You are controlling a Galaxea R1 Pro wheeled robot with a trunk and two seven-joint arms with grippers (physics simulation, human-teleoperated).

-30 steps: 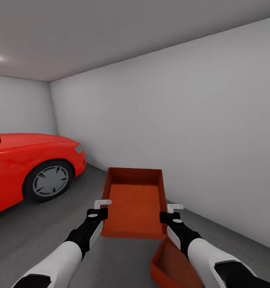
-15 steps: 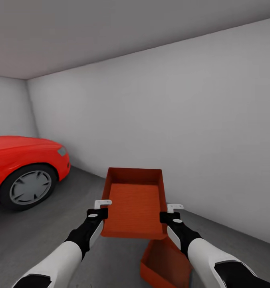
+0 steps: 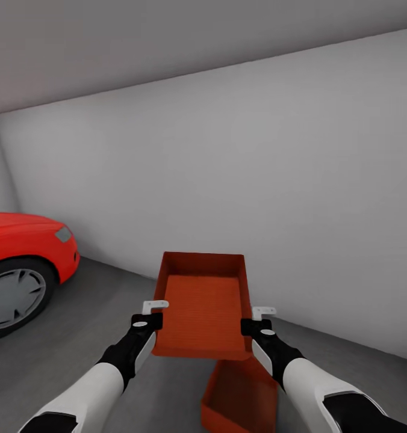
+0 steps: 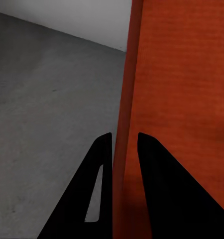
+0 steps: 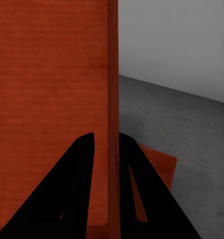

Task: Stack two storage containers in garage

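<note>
Two containers are showing in the garage: the held container (image 3: 203, 304) is hanging in the air betw. both arms, w/ the left gripper (image 3: 153, 313) clamping its left side wall and the right gripper (image 3: 259, 319) clamping its right side wall; each wrist view is showing a thin orange wall (image 4: 123, 124) pinched betw. the two dark fingers (image 5: 84, 179). The lower container (image 3: 239, 397) is sitting on the dark grey floor (image 3: 77, 343), just below and a bit right of the held one, prob. flat though the arm is hiding part of it. A red car (image 3: 23, 264) is standing well off to the left. Judging progress: both boxes are reaching the garage, one is already down; what's remaining is lining up the held box over the other, lowering it on top and letting go.
</note>
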